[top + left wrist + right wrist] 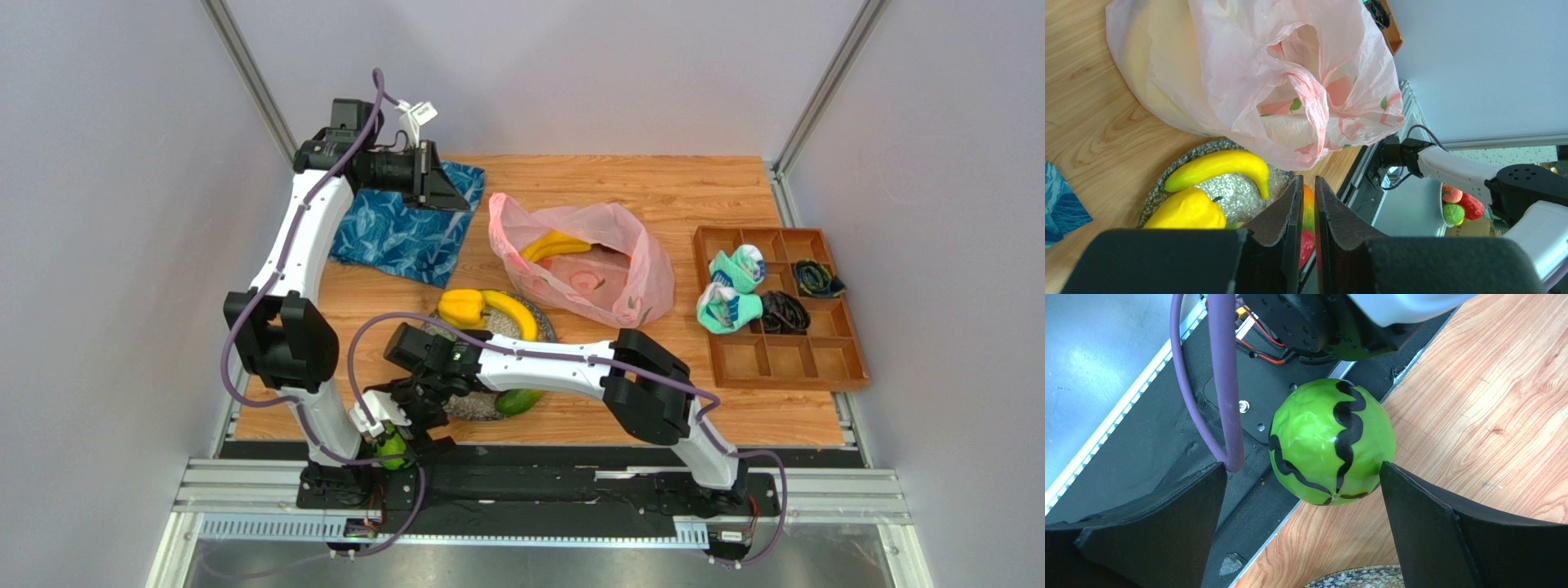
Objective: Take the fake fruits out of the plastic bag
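Observation:
The pink plastic bag (589, 263) lies open at the table's middle back with a yellow banana (555, 245) inside; in the left wrist view it (1290, 79) fills the top. On the speckled plate (540, 328) lie a banana (512, 314), a lumpy yellow fruit (460, 306) and a red-green mango (519, 401). A green melon (1332, 441) with black stripes rests on the table's near edge by the left arm's base (393, 451). My right gripper (1303, 530) is open with the melon just beyond its fingertips, untouched. My left gripper (1308, 187) is shut and empty, raised above the blue cloth (399, 233).
A brown compartment tray (810, 349) at the right holds teal-and-white rolled bundles (736, 263) and black items. The right arm (564, 365) stretches across the plate's near side. A purple cable (1220, 380) hangs beside the melon. The black rail (1155, 447) borders the wood.

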Controlling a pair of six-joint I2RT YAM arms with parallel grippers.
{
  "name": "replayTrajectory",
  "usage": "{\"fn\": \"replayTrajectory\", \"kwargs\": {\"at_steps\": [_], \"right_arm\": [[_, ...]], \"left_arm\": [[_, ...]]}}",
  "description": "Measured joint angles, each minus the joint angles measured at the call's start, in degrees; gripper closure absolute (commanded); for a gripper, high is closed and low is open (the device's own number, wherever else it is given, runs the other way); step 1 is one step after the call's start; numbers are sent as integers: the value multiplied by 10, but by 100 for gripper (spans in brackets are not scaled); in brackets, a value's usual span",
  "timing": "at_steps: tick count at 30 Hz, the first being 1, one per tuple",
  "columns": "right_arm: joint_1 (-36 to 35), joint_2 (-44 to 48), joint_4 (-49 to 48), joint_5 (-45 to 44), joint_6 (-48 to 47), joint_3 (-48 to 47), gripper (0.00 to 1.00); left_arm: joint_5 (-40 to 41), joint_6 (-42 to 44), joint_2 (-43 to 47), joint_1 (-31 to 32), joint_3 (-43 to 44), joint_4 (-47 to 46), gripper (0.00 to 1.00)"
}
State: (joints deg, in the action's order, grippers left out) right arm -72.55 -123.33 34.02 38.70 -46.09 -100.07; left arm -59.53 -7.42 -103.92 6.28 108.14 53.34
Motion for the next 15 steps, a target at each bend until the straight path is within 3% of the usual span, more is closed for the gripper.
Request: {"fn": "replayTrajectory", "kwargs": {"at_steps": [15], "right_arm": [[11,44,4,-40,-111,38,0]], "left_arm": [[-2,1,7,0,-23,-4,81]]}}
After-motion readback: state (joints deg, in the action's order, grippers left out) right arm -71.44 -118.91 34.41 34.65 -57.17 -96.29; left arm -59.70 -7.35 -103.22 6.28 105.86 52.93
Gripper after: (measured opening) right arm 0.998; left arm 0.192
